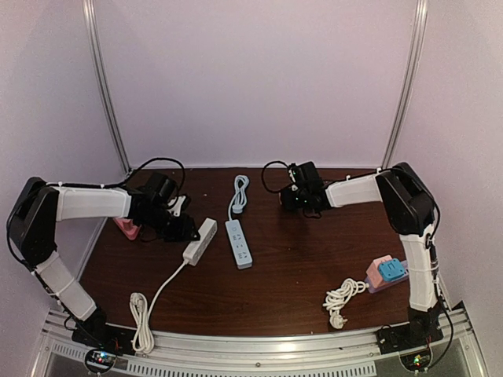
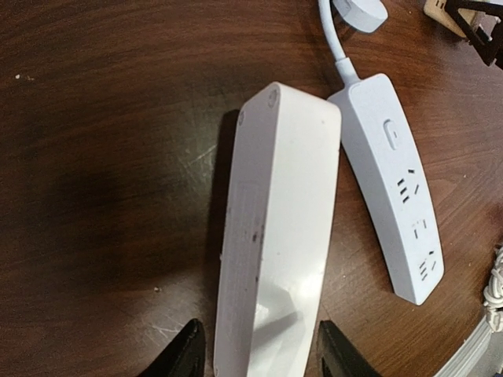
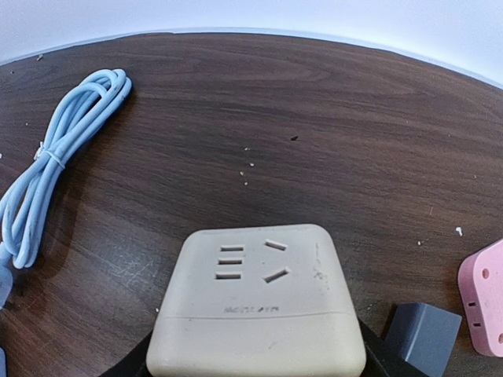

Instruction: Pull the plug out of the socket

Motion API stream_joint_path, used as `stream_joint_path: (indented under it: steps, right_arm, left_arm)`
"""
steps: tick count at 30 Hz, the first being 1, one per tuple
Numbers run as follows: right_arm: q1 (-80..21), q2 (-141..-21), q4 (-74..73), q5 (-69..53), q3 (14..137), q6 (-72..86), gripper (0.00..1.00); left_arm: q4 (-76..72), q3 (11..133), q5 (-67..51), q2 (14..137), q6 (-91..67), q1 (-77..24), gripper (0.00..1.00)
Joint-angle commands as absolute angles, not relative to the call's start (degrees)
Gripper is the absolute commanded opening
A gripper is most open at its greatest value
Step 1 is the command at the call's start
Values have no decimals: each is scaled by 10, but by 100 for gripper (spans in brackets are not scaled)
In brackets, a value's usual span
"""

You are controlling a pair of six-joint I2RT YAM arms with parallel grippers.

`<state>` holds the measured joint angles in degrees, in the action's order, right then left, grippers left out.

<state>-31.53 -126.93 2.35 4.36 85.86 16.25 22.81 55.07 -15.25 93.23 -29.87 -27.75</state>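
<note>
Left fingers (image 2: 185,355): about half open, straddling the near end of the white power strip (image 2: 275,236) with a sliver of gap each side; holding nothing.
Right fingers (image 3: 130,363): flank the beige socket block (image 3: 255,306); clamped or loose, I cannot tell.
Strip axis: on edge, running straight away from the left fingers; its socket face is hidden.
Plug: none plainly seated; the grey block (image 3: 422,336) just beside the beige socket block may be it.
Nearer arm: probably the right.
Writing: embossed line on the beige socket block, unreadable.
</note>
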Motion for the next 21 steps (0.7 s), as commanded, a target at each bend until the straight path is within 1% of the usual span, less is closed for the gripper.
stream_joint_path:
  steps: [1,5,10,16,21]
  right_arm:
    - [-321,-1240,10,38,854,171,70]
    - [-326,-1236,4,39,859,170,79]
    - [-327,-1231,-21,36,864,170,84]
    - [-328,-1214,-39,32,868,166,87]
    - [-334,-1190,-58,28,872,157,91]
  left_arm:
    - [227,571,-150,934,-297,-279,49]
    - [227,573,-149,932,-300,-279,49]
    - [226,574,-147,924,-306,-279,50]
    - [241,588,-130,909,-312,-279,55]
    - [288,617,-46,875,-318,-278,63]
